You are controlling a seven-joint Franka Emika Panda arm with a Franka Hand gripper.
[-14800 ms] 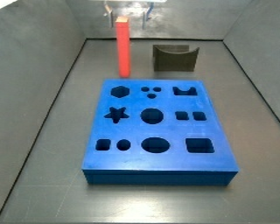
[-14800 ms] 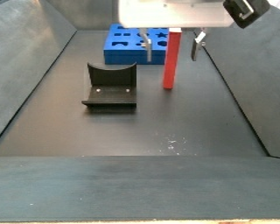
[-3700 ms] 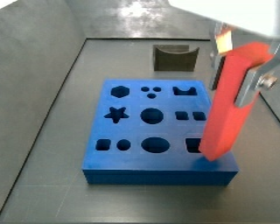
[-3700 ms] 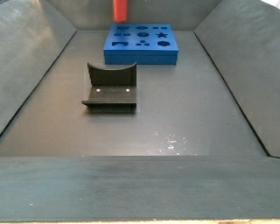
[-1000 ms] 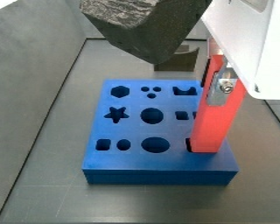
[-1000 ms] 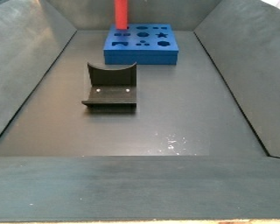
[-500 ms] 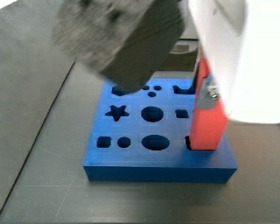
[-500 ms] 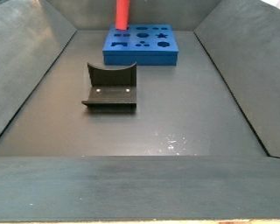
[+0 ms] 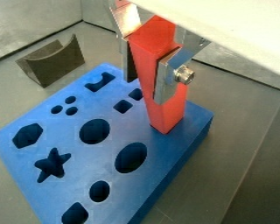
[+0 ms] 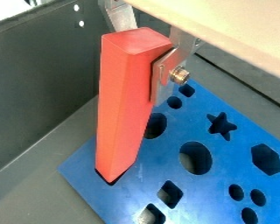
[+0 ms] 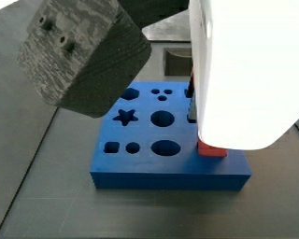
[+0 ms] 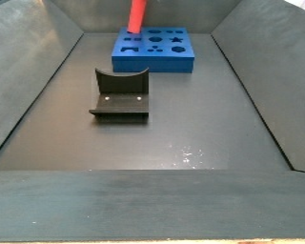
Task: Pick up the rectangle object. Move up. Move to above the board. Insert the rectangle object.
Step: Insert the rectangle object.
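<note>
My gripper (image 9: 152, 61) is shut on the red-orange rectangle object (image 9: 157, 83), its silver fingers (image 10: 166, 66) clamping the bar's upper part. The bar stands slightly tilted with its lower end (image 10: 108, 173) at a dark hole near a corner of the blue board (image 10: 219, 188). I cannot tell how deep it sits. In a side view only the bar's foot (image 11: 212, 147) shows on the board (image 11: 164, 177), under the arm. In a side view the bar (image 12: 137, 13) rises from the board's (image 12: 155, 52) far end, and the gripper is out of frame.
The dark olive notched block (image 12: 119, 93) sits on the grey floor apart from the board, also in a wrist view (image 9: 52, 59). The white arm (image 11: 246, 65) and its dark grey part (image 11: 83, 51) block much of a side view. Grey walls surround the floor.
The arm has swung further across a side view and now hides all but the bar's foot. In the other side view the bar leans slightly more.
</note>
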